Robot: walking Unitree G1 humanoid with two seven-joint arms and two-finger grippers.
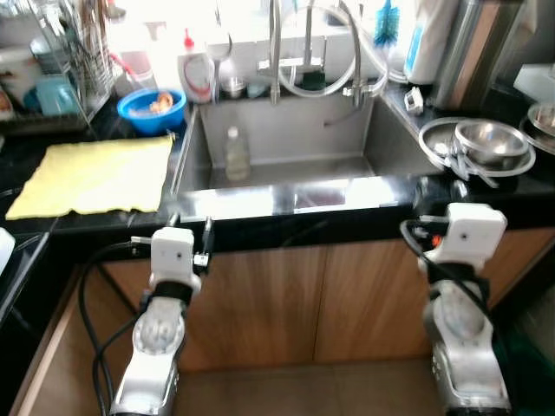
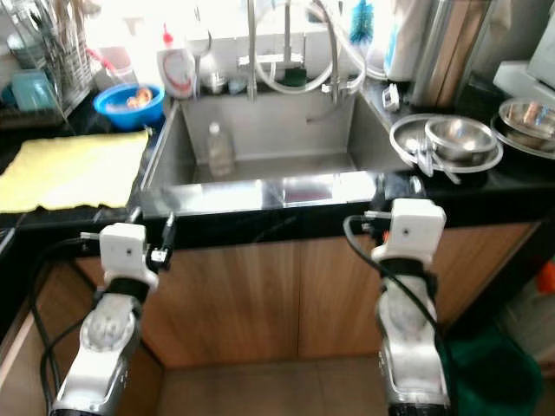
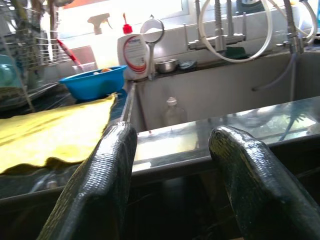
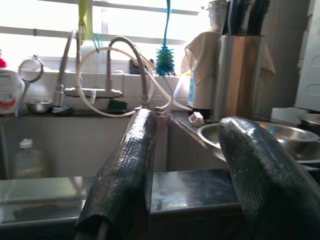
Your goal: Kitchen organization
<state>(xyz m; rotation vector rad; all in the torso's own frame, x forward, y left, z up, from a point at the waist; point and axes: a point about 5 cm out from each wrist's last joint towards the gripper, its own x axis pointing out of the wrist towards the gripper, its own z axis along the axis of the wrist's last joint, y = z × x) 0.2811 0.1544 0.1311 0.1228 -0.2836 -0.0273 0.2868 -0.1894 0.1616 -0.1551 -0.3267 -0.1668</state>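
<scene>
Left eye view: both end effectors, left (image 3: 172, 165) and right (image 4: 192, 170), fingers apart, empty | stainless steel sink (image 1: 286, 195) ahead | clear plastic bottle (image 1: 237, 154) inside; reach over rim, grip squarely.

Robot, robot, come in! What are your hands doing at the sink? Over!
Left gripper open, empty, at counter edge. Right gripper open, empty, beside it. Bottle stands in sink, untouched. Nothing in the way.
</scene>
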